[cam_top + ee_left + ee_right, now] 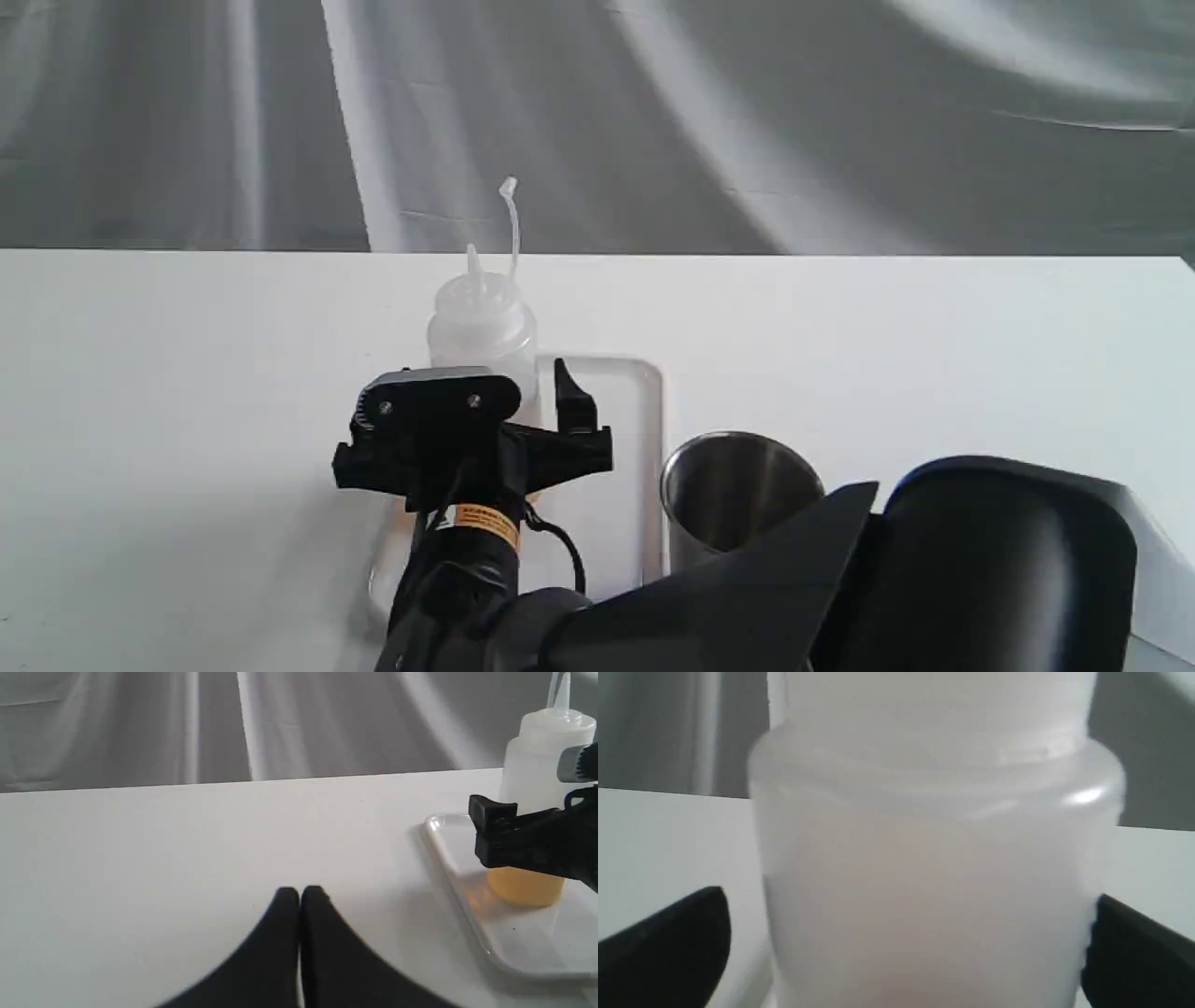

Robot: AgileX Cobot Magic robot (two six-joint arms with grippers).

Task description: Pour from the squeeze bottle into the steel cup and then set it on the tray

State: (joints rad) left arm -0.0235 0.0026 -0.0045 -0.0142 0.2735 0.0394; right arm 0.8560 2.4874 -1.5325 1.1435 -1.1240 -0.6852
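We see a plain white table point(140, 373), smooth and matte, stretching across the whole view. Behind its far edge we see a grey cloth backdrop point(747, 112) hanging in soft folds.

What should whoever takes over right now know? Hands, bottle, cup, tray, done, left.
Left hand: shut, empty, over the table beside the tray.
Right hand: open, fingers straddling the squeeze bottle, gap on one side, no grip.
Squeeze bottle: upright on the tray, amber liquid low inside.
Steel cup: upright on the table beside the tray; contents not visible.
Done: bottle stands on the tray; pour cannot be confirmed.
Left: check the cup; if filled, probably just retract the right hand.
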